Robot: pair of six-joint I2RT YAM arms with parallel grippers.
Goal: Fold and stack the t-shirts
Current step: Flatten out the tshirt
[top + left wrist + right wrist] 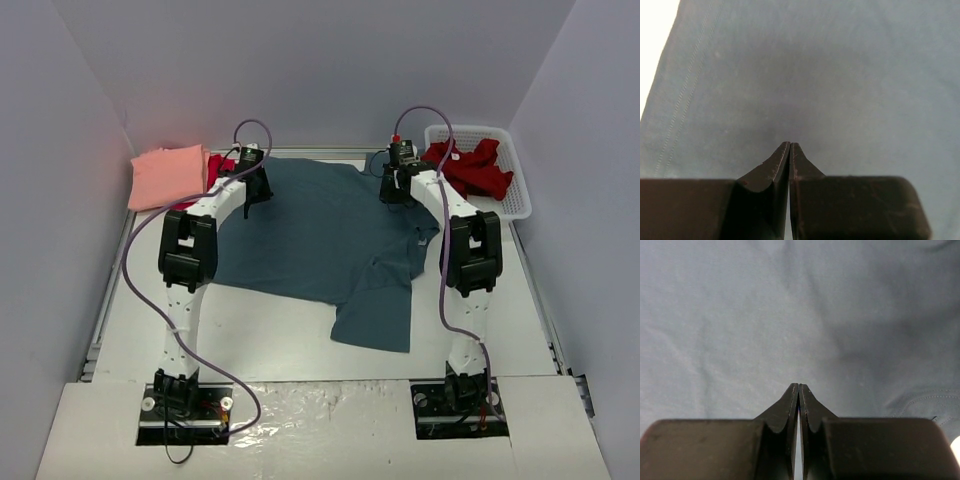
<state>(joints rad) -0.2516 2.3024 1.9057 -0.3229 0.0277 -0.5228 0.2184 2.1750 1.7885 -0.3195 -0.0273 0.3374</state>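
The slate-blue shirt (320,230) lies spread over the middle of the surface (270,340), and both arms reach to its far edge in the upper part of the top view. The left fingers (782,161) are pressed together over the cloth, and the right fingers (788,405) the same. Whether a thin fold is caught between them, I cannot tell.

I judge that the folding of this shirt is only at its beginning. To do it well I should take the far edge at two matching points, lift both sides together and keep the cloth tight between them, so that no wrinkle goes into the fold.

Its long axis seems to run from left to right in the frame, a little tilted — hem to the left, neck to the right, one sleeve toward the lower centre.

The salmon-pink shirt (168,176) lies folded at the upper left, with the crimson shirt (217,164) partly under it. The dark red shirt (478,168) is in the basket (516,200) at the upper right.
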